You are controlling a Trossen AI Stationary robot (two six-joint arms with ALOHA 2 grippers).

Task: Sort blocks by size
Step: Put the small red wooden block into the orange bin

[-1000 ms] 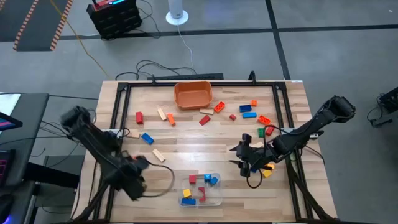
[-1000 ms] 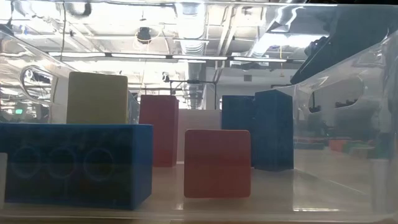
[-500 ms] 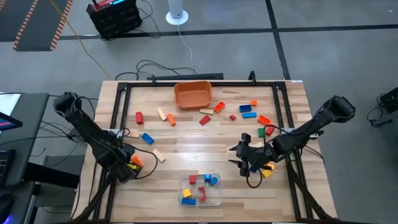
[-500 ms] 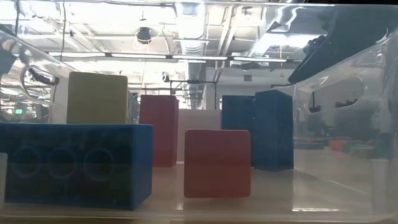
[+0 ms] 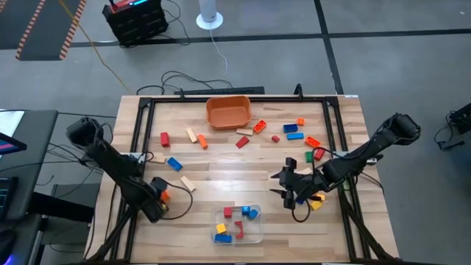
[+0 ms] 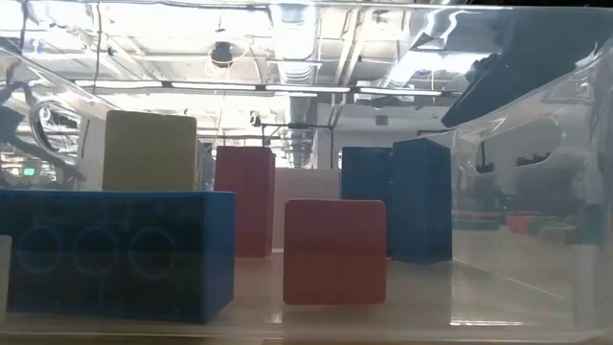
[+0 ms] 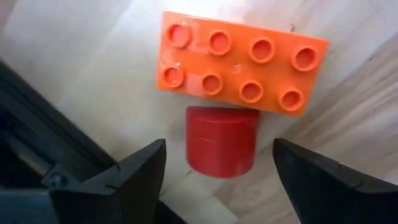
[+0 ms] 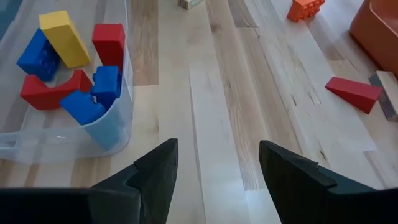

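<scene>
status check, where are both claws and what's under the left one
Left claw open, empty, over orange brick and red block at table's left edge. Right claw open, empty, idle beside clear tub. Nothing blocking.

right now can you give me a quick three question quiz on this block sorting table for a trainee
1. True or false: the orange bowl has blocks in it.
2. The left end effector is open above which two pieces? A) an orange eight-stud brick and a red piece B) two blue bricks C) a yellow brick and a green one
3. Fill in: the clear tub sits near the table's ____ edge in the high view, between the two arms.

Key: 1 false, it looks empty; 2 A; 3 bottom. The right end effector is open over bare wood.
</scene>
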